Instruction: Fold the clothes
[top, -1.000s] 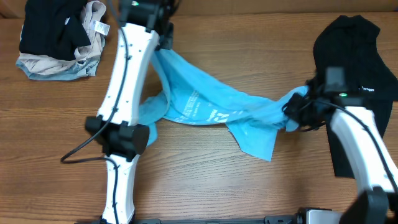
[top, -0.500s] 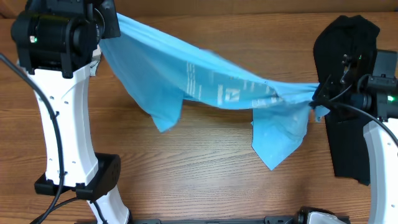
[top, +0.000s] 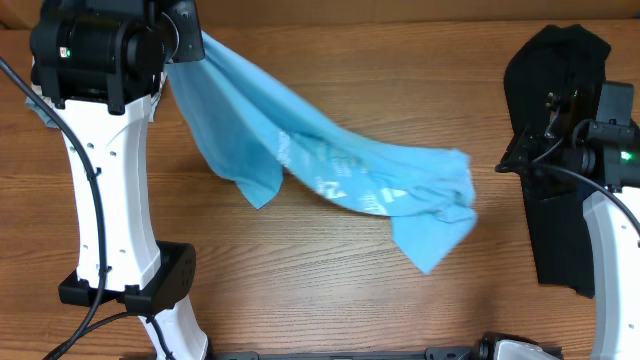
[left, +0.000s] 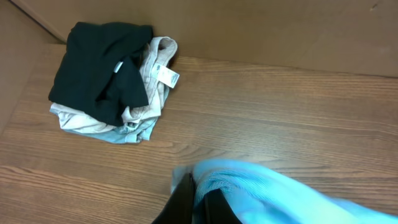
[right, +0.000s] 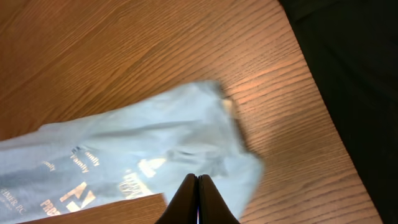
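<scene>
From above, the left arm (top: 100, 60) covers its own fingers, so the grip shows only in the left wrist view. There the left gripper (left: 194, 198) is cut off by the lower edge, and its dark fingers are closed narrow on a bunched edge of the light blue T-shirt (top: 330, 165). The shirt hangs from this far left corner and slopes toward the near right. Its right end is crumpled on the table (top: 380, 300) or just above it; I cannot tell which. The white lettering is creased and can be read only in part. The right gripper (right: 198, 185) is pressed together, the tips touching, with nothing between them. In the overhead view it stands apart from the right end of the shirt, at the edge of the black garment (top: 560, 90) that lies at the right. The bundle of black and beige garments (left: 106, 74) lies at the far left, mostly hidden behind the left arm from above.
</scene>
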